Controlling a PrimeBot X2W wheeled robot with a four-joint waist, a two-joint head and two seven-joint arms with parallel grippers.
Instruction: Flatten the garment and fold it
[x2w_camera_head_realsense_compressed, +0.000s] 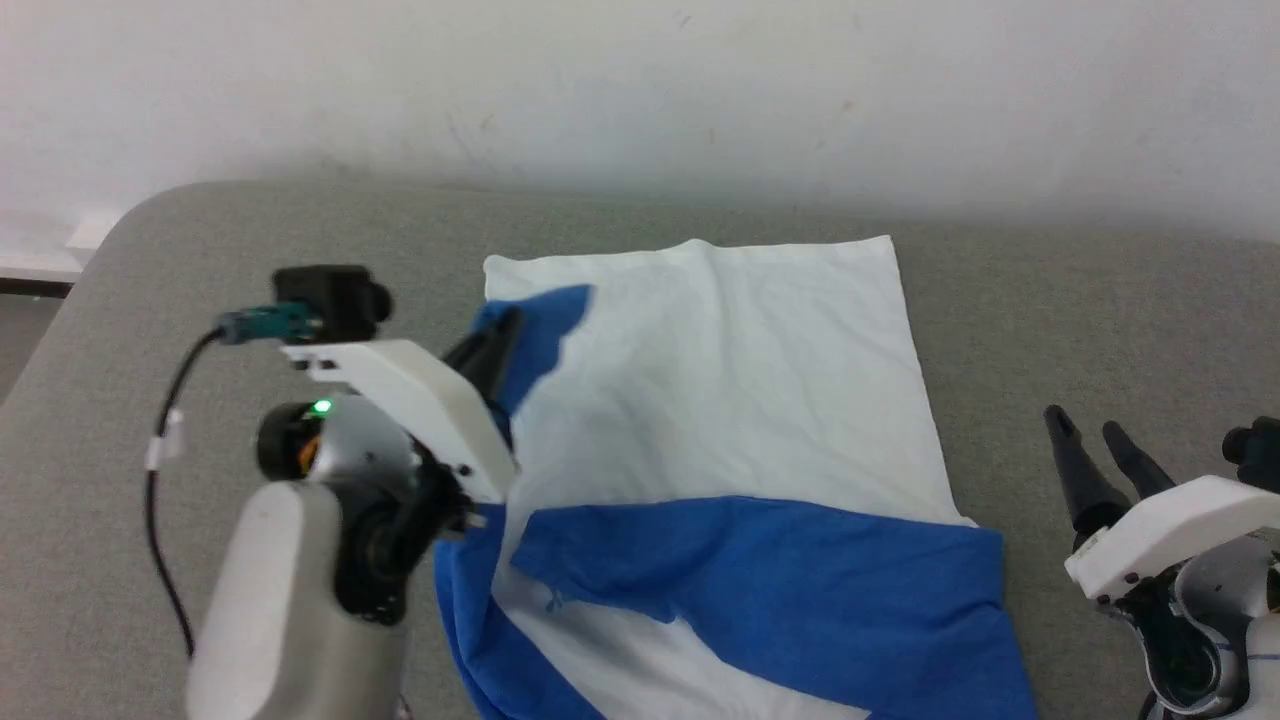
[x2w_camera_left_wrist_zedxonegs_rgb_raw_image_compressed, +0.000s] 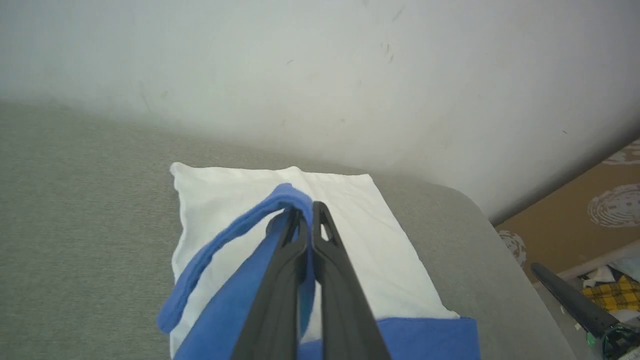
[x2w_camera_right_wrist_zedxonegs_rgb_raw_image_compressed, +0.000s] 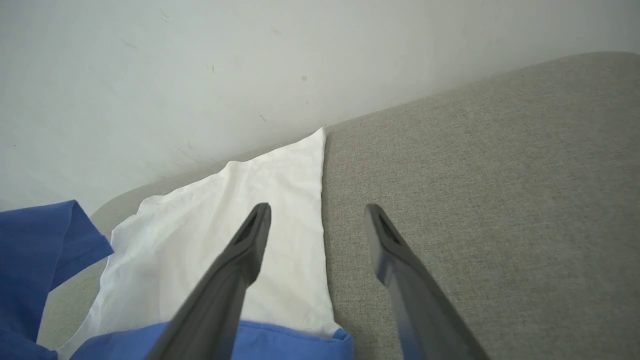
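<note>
The garment (x2w_camera_head_realsense_compressed: 730, 390), a white shirt with royal-blue sleeves, lies spread on the grey table (x2w_camera_head_realsense_compressed: 1080, 300). One blue sleeve (x2w_camera_head_realsense_compressed: 780, 570) lies folded across its near part. My left gripper (x2w_camera_head_realsense_compressed: 505, 325) is shut on the other blue sleeve (x2w_camera_left_wrist_zedxonegs_rgb_raw_image_compressed: 235, 232) and holds it lifted above the shirt's left side; in the left wrist view the cloth loops over the fingertips (x2w_camera_left_wrist_zedxonegs_rgb_raw_image_compressed: 325, 225). My right gripper (x2w_camera_head_realsense_compressed: 1085, 430) stands open just right of the shirt, over bare table, with nothing between its fingers (x2w_camera_right_wrist_zedxonegs_rgb_raw_image_compressed: 250, 240). The white body (x2w_camera_right_wrist_zedxonegs_rgb_raw_image_compressed: 250, 210) also shows in the right wrist view.
A pale wall (x2w_camera_head_realsense_compressed: 640, 90) runs along the table's far edge. The table's rounded left corner (x2w_camera_head_realsense_compressed: 120, 220) and a black cable (x2w_camera_head_realsense_compressed: 165, 480) on my left arm show in the head view. A brown cardboard box with clutter (x2w_camera_left_wrist_zedxonegs_rgb_raw_image_compressed: 610, 290) beside it lies past the right table edge.
</note>
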